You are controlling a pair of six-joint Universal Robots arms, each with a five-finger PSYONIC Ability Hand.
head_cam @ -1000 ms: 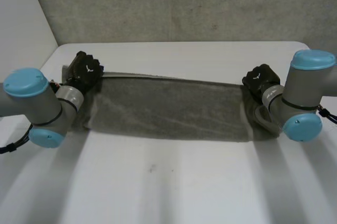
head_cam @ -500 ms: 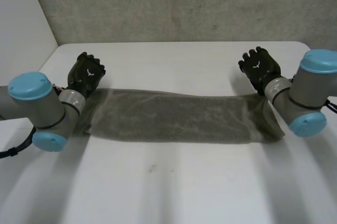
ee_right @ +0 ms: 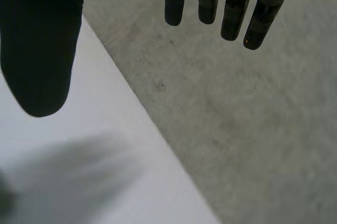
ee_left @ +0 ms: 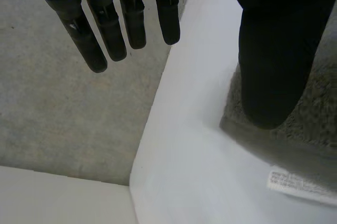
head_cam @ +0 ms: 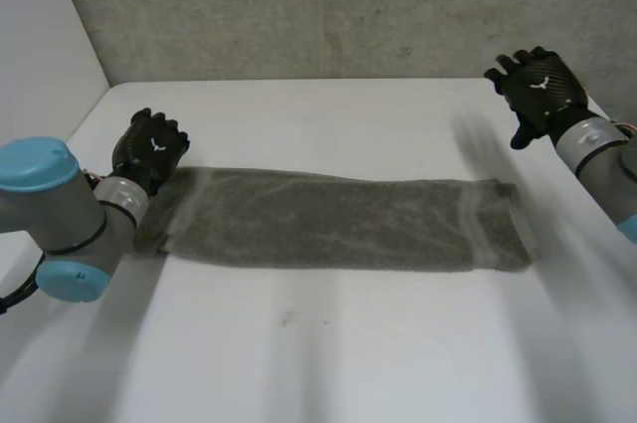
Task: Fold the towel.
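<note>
towel (head_cam: 338, 219) flat, long axis left-right | left hand (head_cam: 149, 149) fingers (ee_left: 108, 34) apart | right hand (head_cam: 537, 90) fingers (ee_right: 208, 2) apart

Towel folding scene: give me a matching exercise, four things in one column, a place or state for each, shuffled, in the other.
1. towel
2. left hand
3. right hand
4. table

a. open, apart from the towel, by the table's far corner
b. lying flat as a long strip
c. open, at one end of the towel
d. white, under the towel

Pairs: 1-b, 2-c, 3-a, 4-d.
</note>
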